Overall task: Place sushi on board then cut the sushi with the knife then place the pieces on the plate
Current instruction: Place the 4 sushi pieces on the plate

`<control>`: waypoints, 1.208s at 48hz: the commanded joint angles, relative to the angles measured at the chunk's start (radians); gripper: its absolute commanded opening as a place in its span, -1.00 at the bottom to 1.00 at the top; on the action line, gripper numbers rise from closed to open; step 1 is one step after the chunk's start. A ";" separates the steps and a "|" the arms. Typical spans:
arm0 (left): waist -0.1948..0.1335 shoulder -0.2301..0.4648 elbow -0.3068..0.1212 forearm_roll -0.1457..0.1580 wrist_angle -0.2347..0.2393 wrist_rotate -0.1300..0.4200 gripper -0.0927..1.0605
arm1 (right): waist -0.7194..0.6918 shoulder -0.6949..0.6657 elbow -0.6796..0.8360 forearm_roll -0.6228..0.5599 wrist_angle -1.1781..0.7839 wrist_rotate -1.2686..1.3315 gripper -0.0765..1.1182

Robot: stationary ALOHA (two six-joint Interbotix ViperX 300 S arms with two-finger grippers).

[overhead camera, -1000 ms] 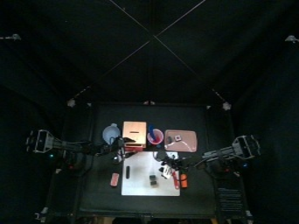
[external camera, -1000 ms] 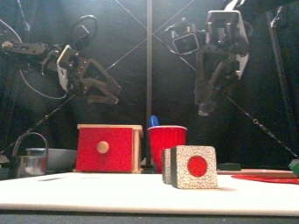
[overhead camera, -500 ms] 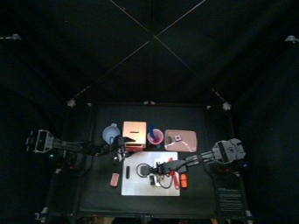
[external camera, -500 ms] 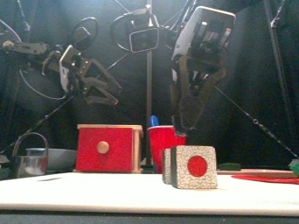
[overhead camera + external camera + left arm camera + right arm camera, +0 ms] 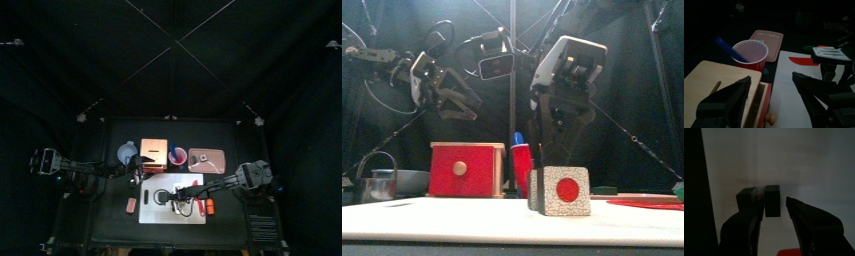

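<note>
The sushi roll (image 5: 563, 190), dark blocks with a red centre, stands on the white board (image 5: 154, 212). In the right wrist view one sushi block (image 5: 771, 201) sits between my right gripper's open jaws, and a second block (image 5: 746, 198) stands just beside it. My right gripper (image 5: 537, 168) hangs low over the roll, reaching in from the right (image 5: 173, 197). The red cup (image 5: 533, 163) with the blue knife (image 5: 517, 138) stands behind the board. Above the wooden box my left gripper (image 5: 460, 100) stays high, open and empty. The pink plate (image 5: 206, 159) lies at the back right.
The wooden box with a red drawer front (image 5: 465, 170) stands left of the cup. A metal pot (image 5: 380, 184) sits at the far left. A red thing (image 5: 203, 207) lies at the board's right edge, and another red piece (image 5: 131, 205) lies left of the board.
My right gripper has come down from high on the right and moved left over the board, its jaws now around a sushi block. The left arm has stayed put.
</note>
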 commanded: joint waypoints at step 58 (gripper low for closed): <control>0.002 0.000 0.002 0.023 -0.011 0.005 0.87 | -0.586 -0.522 0.594 -0.428 0.063 1.035 -0.02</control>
